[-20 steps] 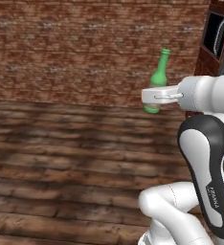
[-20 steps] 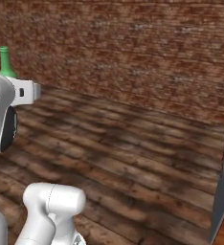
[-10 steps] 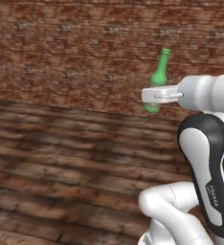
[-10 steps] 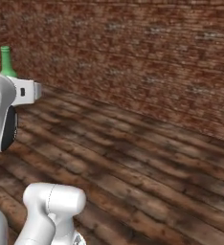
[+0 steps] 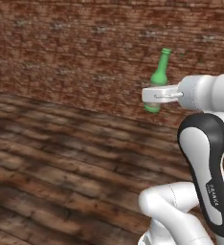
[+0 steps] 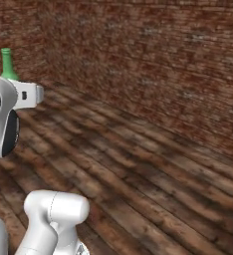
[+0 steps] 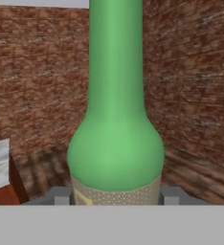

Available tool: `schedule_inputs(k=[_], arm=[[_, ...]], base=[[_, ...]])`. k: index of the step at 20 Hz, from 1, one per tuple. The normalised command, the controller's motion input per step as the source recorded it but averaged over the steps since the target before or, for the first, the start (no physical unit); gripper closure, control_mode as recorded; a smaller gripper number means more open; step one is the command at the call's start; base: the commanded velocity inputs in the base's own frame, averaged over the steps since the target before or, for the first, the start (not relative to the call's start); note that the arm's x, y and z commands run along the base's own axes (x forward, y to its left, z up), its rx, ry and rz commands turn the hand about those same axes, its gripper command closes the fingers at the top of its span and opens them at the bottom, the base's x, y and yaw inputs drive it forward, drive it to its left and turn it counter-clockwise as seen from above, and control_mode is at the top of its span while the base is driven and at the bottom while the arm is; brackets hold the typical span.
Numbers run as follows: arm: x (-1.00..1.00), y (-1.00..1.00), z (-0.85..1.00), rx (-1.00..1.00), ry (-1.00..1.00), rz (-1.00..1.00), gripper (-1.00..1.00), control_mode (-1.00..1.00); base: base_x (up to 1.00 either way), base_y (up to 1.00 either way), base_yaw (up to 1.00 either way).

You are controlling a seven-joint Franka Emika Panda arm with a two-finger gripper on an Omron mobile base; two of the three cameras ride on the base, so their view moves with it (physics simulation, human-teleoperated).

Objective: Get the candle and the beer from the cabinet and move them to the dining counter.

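Left base view: my gripper (image 5: 154, 95) sits right of centre, clamped on the beer (image 5: 158, 79), which tilts slightly, neck up. Right base view: the bottle's neck (image 6: 8, 64) pokes up at far left, above my wrist. Hand view: the bottle (image 7: 115, 119) stands centred between my fingertips (image 7: 61, 195), long axis running up-frame. A counter corner shows at the hand view's lower left; I judge transport is ongoing.

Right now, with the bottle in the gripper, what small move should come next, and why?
Probably keep driving toward the dining counter, holding the grip steady. The gripper is closed on the green bottle, which tilts slightly, and ahead are a brick wall and wooden floor, so there is nowhere straight ahead yet to set it down.
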Motion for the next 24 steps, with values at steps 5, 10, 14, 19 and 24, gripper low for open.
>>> schedule_inputs(k=[5, 10, 14, 19, 24], arm=[[0.00, 0.00, 0.00, 0.00, 0.00, 0.00, 1.00, 1.00], [0.00, 0.00, 0.00, 0.00, 0.00, 0.00, 1.00, 1.00], [0.00, 0.00, 0.00, 0.00, 0.00, 0.00, 1.00, 1.00], [0.00, 0.00, 0.00, 0.00, 0.00, 0.00, 1.00, 1.00], [0.00, 0.00, 0.00, 0.00, 0.00, 0.00, 1.00, 1.00]], base=[[0.82, 0.06, 0.34], [0.81, 0.06, 0.35], [0.80, 0.04, 0.36], [0.80, 0.04, 0.36], [0.80, 0.04, 0.36]])
